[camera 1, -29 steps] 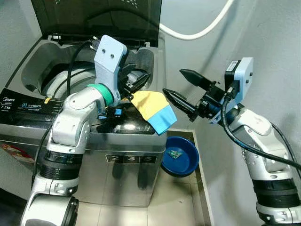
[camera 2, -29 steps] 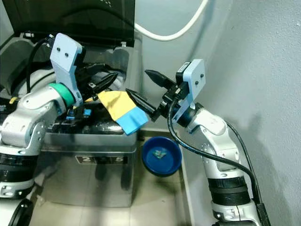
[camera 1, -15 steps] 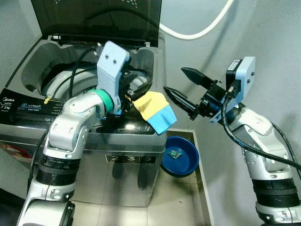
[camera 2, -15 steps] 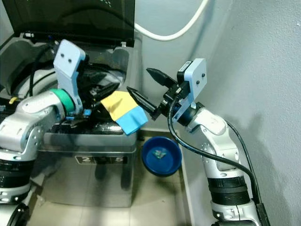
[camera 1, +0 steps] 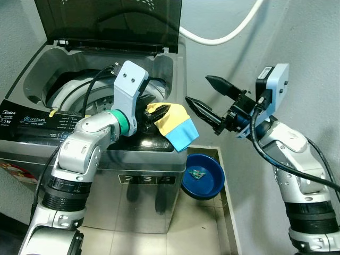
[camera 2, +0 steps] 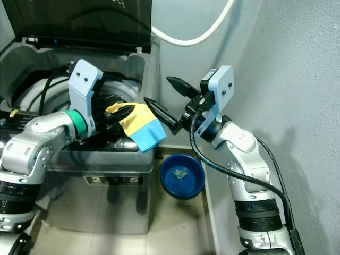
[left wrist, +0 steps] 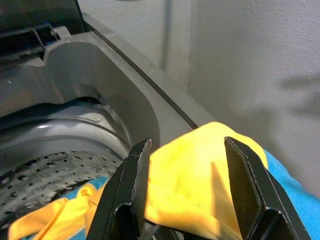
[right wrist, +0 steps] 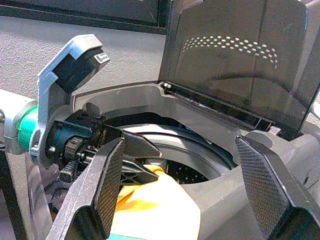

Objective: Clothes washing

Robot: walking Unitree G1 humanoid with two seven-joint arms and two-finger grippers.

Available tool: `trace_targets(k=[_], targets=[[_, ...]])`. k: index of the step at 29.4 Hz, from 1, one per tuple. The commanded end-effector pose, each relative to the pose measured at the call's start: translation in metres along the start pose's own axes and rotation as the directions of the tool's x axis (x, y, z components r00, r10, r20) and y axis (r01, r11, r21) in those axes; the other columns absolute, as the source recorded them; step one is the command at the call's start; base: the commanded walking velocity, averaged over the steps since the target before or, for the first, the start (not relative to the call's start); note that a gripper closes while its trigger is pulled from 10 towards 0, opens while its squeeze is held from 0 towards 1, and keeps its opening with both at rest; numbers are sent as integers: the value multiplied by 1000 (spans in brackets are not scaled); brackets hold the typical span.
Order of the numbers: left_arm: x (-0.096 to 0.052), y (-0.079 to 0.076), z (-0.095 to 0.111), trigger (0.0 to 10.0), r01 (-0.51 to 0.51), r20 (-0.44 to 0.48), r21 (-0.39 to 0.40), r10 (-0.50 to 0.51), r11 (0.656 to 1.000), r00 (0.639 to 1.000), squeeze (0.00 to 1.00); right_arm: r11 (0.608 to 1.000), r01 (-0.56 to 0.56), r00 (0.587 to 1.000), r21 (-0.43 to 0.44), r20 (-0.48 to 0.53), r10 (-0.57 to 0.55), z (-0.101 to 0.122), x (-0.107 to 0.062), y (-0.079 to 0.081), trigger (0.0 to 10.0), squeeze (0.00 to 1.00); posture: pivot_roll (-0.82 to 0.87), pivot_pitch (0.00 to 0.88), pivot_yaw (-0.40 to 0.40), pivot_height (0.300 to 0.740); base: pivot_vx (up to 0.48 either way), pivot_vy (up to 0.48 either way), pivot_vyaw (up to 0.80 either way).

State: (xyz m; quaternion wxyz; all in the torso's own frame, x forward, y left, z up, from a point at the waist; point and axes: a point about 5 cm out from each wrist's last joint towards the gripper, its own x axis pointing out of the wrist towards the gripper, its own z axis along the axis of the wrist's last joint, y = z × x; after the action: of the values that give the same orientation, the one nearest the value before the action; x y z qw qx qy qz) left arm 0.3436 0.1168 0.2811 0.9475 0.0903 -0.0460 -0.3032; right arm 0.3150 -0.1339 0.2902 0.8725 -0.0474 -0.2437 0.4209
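Left eye view: the top-loading washing machine (camera 1: pixel 149 159) stands with its lid (camera 1: pixel 114 24) raised. The left gripper (camera 1: pixel 159 112) is at the drum's right rim, its fingers open around a yellow and blue cloth (camera 1: pixel 175 126), which drapes over the machine's front right corner and hangs outside the drum. The right gripper (camera 1: pixel 204 101) is held just right of the cloth, its 2 fingers spread wide with nothing between them. A blue bowl (camera 1: pixel 202 176) sits on the floor beside the machine.

Right eye view: same arrangement. The lower right fingertip lies close to the cloth's yellow edge; contact cannot be confirmed. A white hose (camera 2: pixel 191 32) runs along the wall behind.

Left wrist view: the 2 left fingers (left wrist: pixel 127 195) bracket a fold of the yellow fabric. More yellow and blue cloth lies inside the perforated drum (left wrist: pixel 45 172) below.

Right wrist view: the right fingers (right wrist: pixel 107 185) are apart, framing the open drum and the left gripper with the cloth.

Assessment: loading step in hand; this cloth is not yet in the drum. The next move likely calls for closing on the cloth and carrying the hanging part inward over the rim before release, possibly with the right gripper assisting.
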Motion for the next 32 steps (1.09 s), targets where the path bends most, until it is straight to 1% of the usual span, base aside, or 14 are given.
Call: trace_targets(k=[1,6,7,8,10,12,14,16,20,23,27,28,31,32], targets=[[0,1,1,10000,-5,5,0,5,1000,1000,1000,1000,10,1000,-11,8,-10,1,0,-2,10000,0,64,120,16,740,0,0,0],[-2,4,6,10000,-26,29,15,26,1000,999,1000,1000,18,1000,-12,11,-18,1,1,-2,10000,0,64,120,16,740,0,0,0],[-5,8,11,10000,-69,56,29,67,997,996,0,1000,25,1000,-10,14,-25,1,2,-2,10000,0,64,121,16,740,0,0,0],[-5,8,11,10000,-69,56,29,67,997,996,0,1000,25,1000,-10,14,-25,1,2,-2,10000,0,64,121,16,740,0,0,0],[-12,27,24,10000,-239,119,79,228,968,966,0,998,50,999,-26,-7,-50,-6,8,4,10000,0,64,122,13,740,0,0,0],[-23,50,36,10000,-434,185,134,408,891,894,0,998,62,997,-25,-48,-63,-21,16,13,10000,0,67,122,11,740,0,0,0],[-40,74,47,10000,-586,238,115,551,802,800,0,999,38,992,-30,-116,-41,-40,25,25,10000,0,85,121,2,740,0,0,0],[-48,81,50,10000,-621,249,106,584,776,772,0,999,24,990,-27,-138,-28,-46,28,29,10000,0,85,121,2,740,0,0,0],[-54,84,51,10000,-623,248,126,584,772,773,0,1000,-21,984,-18,-176,17,-54,31,34,10000,0,96,121,-6,740,0,0,0],[-60,72,52,10000,-503,230,193,460,842,858,0,982,-187,946,-4,-272,179,-72,35,49,10000,0,109,121,-21,740,0,0,0],[-61,62,55,10000,-442,239,211,393,872,888,0,972,-233,931,-34,-296,213,-75,39,52,10000,0,117,120,-33,740,0,0,0],[-59,54,59,10000,-415,255,197,362,888,896,0,960,-269,917,-79,-325,230,-78,46,54,8510,0,124,120,-46,740,0,0,0],[-58,52,60,10000,-412,262,189,359,891,896,0,956,-278,912,-94,-337,232,-79,48,54,8510,0,124,120,-48,740,0,0,0],[-57,51,61,10000,-408,265,184,354,895,897,0,955,-278,910,-106,-347,226,-81,49,54,7882,0,125,120,-50,740,0,0,0]])
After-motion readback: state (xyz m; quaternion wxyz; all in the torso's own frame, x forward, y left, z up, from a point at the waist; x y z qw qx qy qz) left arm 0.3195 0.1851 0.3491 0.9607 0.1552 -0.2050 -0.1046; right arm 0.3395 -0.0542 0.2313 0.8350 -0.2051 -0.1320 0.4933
